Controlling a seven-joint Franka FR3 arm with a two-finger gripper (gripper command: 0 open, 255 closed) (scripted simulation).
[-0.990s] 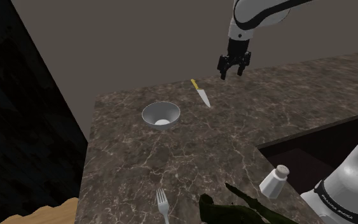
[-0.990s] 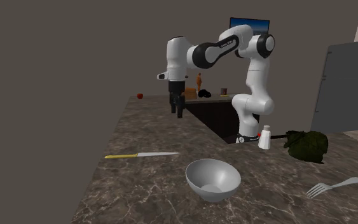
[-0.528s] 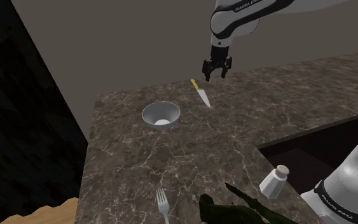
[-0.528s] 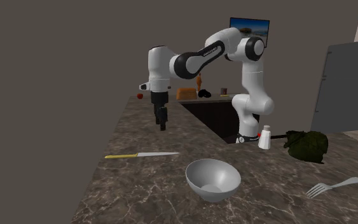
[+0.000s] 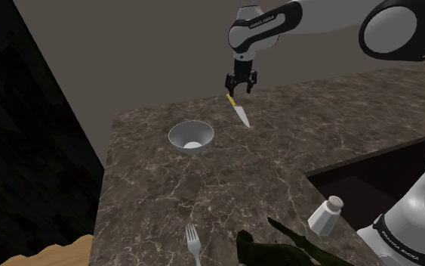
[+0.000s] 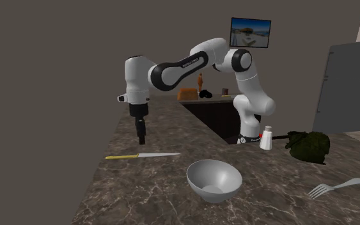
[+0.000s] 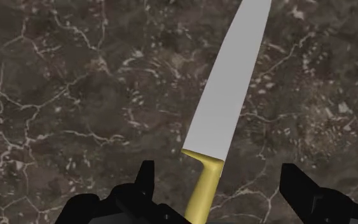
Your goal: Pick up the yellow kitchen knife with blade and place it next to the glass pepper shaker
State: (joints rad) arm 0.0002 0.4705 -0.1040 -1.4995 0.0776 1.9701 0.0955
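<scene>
Now that the arm (image 5: 278,19) has swung across the marbled counter (image 5: 203,181), its spread gripper (image 5: 241,85) hovers over the yellow-handled knife (image 5: 239,111), which lies flat near the bowl (image 5: 191,137), ready for grasping.

Glossy white arm (image 6: 135,69), dark joints, small lettering, black fingers (image 7: 296,184).
</scene>
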